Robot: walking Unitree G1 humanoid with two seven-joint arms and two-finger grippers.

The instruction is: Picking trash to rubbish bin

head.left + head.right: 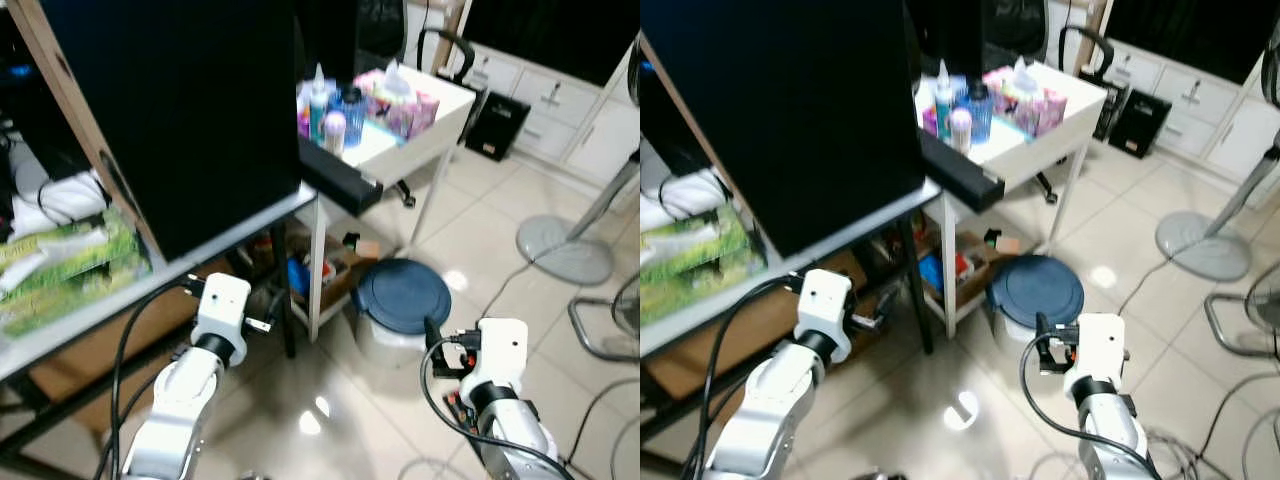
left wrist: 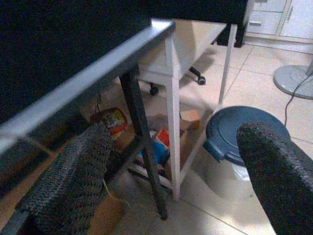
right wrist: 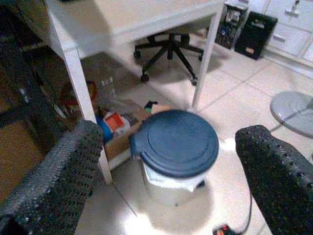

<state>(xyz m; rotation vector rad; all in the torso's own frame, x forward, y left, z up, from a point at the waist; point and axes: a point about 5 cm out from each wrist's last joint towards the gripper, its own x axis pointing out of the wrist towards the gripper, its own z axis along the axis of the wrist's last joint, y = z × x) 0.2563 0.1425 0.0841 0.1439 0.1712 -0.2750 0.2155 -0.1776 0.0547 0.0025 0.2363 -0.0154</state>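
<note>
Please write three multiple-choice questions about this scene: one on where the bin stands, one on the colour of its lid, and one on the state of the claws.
1. Where is the bin?
A. On the white table
B. On the floor beside the white table
C. Inside the cardboard box

2. What colour is the bin's lid?
A. Red
B. Yellow
C. Dark blue

3. How are the two claws?
A. Both open and empty
B. Both shut on trash
C. Left claw holds the lid

Answers:
1 B, the bin sits on the tiles next to the table leg.
2 C, the round lid is dark blue.
3 A, the left claw and the right claw each have their fingers wide apart, with nothing between.
</note>
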